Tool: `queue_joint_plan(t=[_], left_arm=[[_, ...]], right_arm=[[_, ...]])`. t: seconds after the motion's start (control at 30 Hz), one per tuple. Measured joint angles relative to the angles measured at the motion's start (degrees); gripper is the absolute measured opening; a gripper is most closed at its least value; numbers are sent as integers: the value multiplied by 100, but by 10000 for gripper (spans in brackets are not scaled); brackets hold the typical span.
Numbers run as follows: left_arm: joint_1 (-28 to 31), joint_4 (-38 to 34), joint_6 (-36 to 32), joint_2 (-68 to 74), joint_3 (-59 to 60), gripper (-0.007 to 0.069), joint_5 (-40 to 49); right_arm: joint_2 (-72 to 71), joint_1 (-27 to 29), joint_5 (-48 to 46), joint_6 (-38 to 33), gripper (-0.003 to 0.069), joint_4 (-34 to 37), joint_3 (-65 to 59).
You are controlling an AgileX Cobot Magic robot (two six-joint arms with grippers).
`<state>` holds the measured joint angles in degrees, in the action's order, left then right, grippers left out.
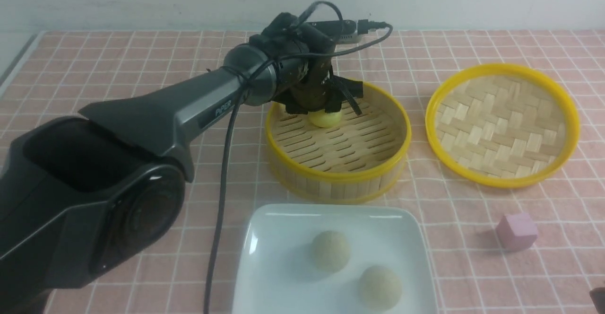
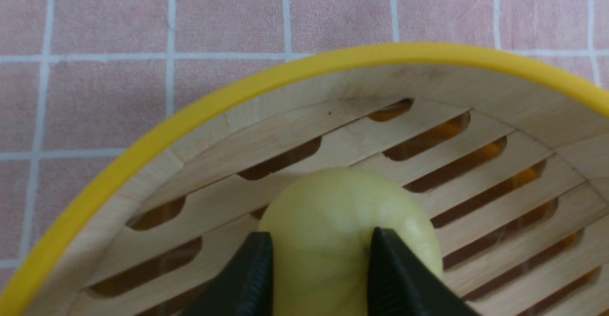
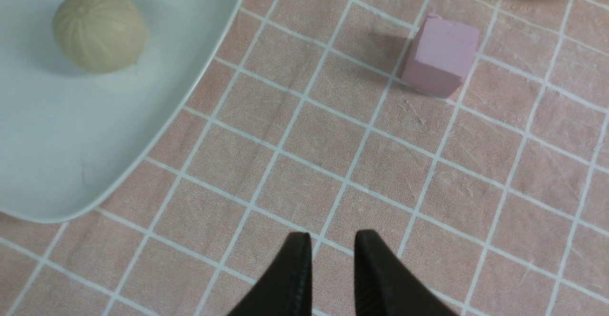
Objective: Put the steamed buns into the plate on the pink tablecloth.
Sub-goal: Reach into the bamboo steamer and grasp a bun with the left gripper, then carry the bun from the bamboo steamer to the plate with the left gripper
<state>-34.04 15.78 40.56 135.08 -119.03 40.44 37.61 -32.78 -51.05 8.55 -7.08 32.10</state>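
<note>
Straddling the yellow bun (image 2: 342, 197) in the steamer (image 1: 338, 174), the left gripper (image 2: 321, 237) sits narrow on its top; whether it grips, I cannot tell. So shallow a pinch could drop it short of the plate (image 1: 274, 257). The right gripper (image 3: 333, 237) hangs slightly ajar, empty.

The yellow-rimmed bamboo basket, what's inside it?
One yellow bun sits inside, the left gripper straddling it. In the front view, that gripper hides the basket floor behind the bun.
</note>
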Motion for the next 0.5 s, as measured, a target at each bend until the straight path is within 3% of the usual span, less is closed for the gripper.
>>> queue_joint_plan(t=[0.07, 0.1, 0.13, 0.27, 0.3, 0.5], left_arm=[[0, -108, 120, 0, 0, 192, 0], [0, -335, 170, -14, -28, 95, 59], [0, -446, 148, -47, -41, 57, 117], [0, -641, -284, -253, -144, 24, 644], [-5, -720, -727, -497, -224, 22, 1264], [-5, -698, -2157, -1872, -380, 23, 2861]], right_arm=[[0, 0, 11, 0, 130, 0, 0], [0, 0, 11, 0, 133, 0, 0], [0, 0, 11, 0, 134, 0, 0], [0, 0, 11, 0, 136, 0, 0], [0, 0, 11, 0, 137, 0, 0], [0, 0, 0, 0, 146, 5, 0]])
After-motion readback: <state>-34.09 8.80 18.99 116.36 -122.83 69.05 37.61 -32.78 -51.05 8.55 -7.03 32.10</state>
